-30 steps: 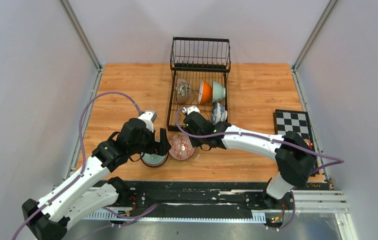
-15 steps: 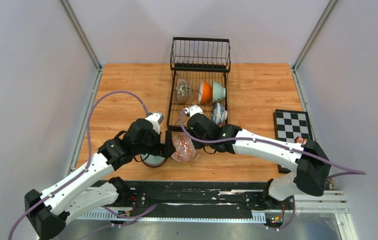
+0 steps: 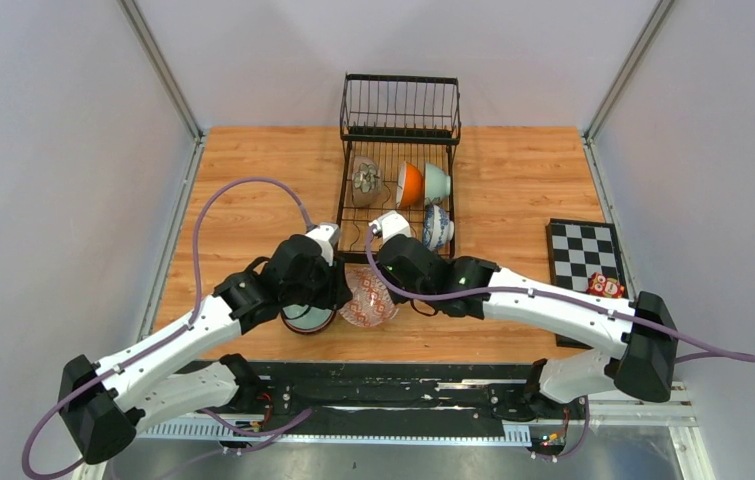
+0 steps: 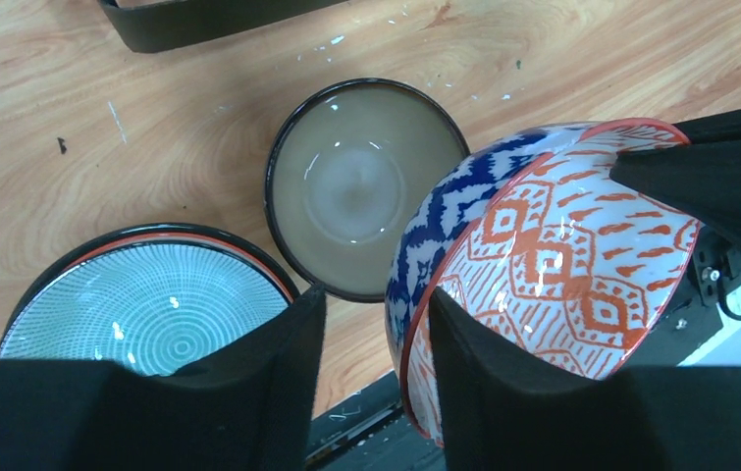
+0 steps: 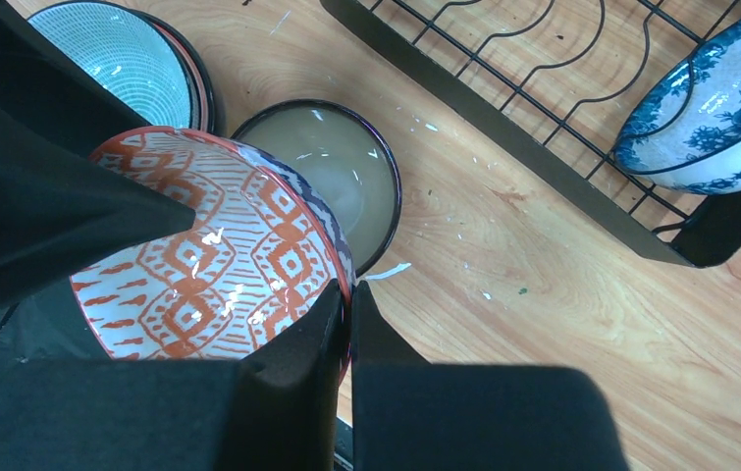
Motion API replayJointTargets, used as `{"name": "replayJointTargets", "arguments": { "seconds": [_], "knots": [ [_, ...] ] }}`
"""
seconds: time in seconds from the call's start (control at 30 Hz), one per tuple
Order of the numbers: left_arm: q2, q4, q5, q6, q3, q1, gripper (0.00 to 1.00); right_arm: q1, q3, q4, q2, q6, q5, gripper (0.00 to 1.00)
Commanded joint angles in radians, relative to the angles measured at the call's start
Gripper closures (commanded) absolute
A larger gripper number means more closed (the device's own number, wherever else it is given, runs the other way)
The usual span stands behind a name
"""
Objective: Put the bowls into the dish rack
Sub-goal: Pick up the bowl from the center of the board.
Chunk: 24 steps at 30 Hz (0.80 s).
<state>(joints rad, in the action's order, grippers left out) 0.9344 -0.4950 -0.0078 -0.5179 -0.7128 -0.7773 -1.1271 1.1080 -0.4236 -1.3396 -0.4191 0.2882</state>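
A bowl, red-patterned white inside and blue-patterned outside, is tilted up off the table in front of the dish rack. My right gripper is shut on its right rim. My left gripper straddles the opposite rim: one finger lies against the inside, the other stands off the outer wall with a gap. Below sit a teal striped bowl and a pale glazed dark-rimmed bowl. Several bowls stand in the rack, among them a blue-and-white one.
The rack's front bar runs just behind the held bowl. A black-and-white checkered board with a small red object lies at the right. The black base rail is close under the bowls.
The left arm has swung right to the patterned bowl and its jaws have narrowed around the rim. The right arm has risen, still holding the bowl.
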Motion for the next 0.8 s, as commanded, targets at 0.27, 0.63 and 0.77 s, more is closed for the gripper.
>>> {"name": "replayJointTargets", "arguments": {
  "seconds": [0.27, 0.63, 0.77],
  "knots": [
    [0.037, 0.064, 0.001, -0.025, -0.037, -0.032, 1.00, -0.035, 0.033, -0.017, 0.023, -0.005, 0.078, 0.97],
    [0.019, 0.164, 0.044, -0.028, -0.034, -0.032, 1.00, -0.037, 0.003, -0.011, 0.092, -0.027, 0.064, 0.62],
    [0.022, 0.215, 0.093, -0.013, -0.034, -0.028, 1.00, -0.037, -0.047, 0.040, 0.161, -0.041, 0.027, 0.48]
  ]
}}
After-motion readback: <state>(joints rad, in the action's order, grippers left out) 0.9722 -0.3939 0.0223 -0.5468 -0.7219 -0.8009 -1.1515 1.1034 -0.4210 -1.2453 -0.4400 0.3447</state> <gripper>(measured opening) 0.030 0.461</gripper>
